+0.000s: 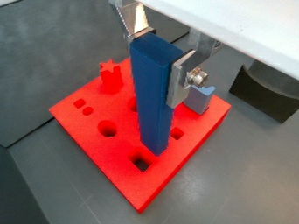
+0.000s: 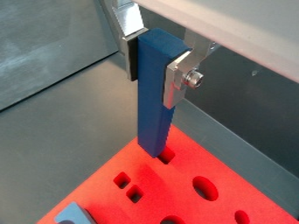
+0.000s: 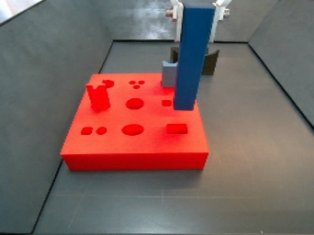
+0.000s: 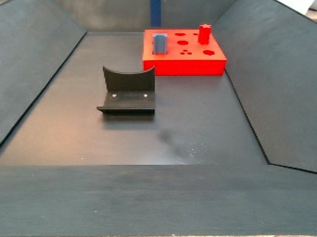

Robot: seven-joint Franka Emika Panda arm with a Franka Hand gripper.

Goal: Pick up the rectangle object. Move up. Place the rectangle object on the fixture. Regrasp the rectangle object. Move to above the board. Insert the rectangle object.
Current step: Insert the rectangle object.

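Wrist view: gripper [image 1: 163, 51] is clamped on the upper end of the rectangle object [image 1: 152, 96], one silver finger [image 1: 181, 77] flat on its side face. Bar hangs upright below the claw; its lower end hovers near a rectangular hole [image 1: 142, 163] in the board [image 1: 122, 171]. It has not entered the hole. Red upright peg [image 1: 110, 76] stands well off to one side of the claw; grey-blue peg [image 1: 201, 98] is just behind the bar.

Wrist view, opposite side: gripper [image 2: 156, 50] closed on rectangle object [image 2: 156, 96], finger [image 2: 177, 79] w/ screw visible. Bar's lower end hovers above the board [image 2: 176, 188], near a slot.

Side view: gripper [image 3: 196, 9] is at frame top, holding the rectangle object [image 3: 192, 57] vertical over the board [image 3: 123, 147]. Grey-blue peg [image 3: 170, 71] is beside the bar; red peg [image 3: 98, 95] is well apart from the claw.

Side view, far end: the fixture [image 4: 126, 90] stands on the floor, well apart from the board [image 4: 186, 65]. Only the lower part of the rectangle object [image 4: 156, 11] shows above the board; claw is out of frame here.
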